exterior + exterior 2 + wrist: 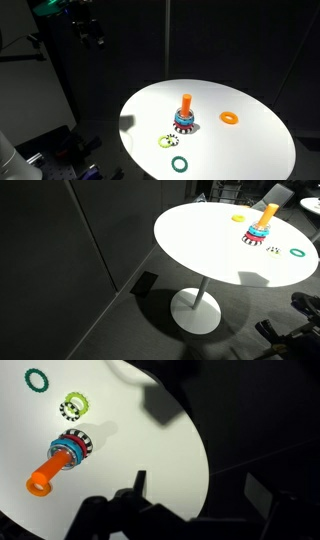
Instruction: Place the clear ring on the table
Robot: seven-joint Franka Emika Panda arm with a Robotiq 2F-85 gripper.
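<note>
Dark room; dark panelled wall (70,240); grey floor (110,340).

One table (250,145), one ring stacker (185,119), four loose rings (orange (230,118), yellow-green, black-and-white, green (180,164))

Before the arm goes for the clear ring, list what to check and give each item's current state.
1. Gripper open and empty: ok. In the wrist view its fingers stand apart with nothing between them.
2. Clear ring identified: ok. A pale beaded ring sits highest on the orange post, and it is the one.
3. That ring free to lift: ok. A blue ring and a red ring sit below it on the post.
4. Gripper lined up over the post: not ok. The post is off to one side in the wrist view.
5. Bare space on the table for placing: ok.
</note>
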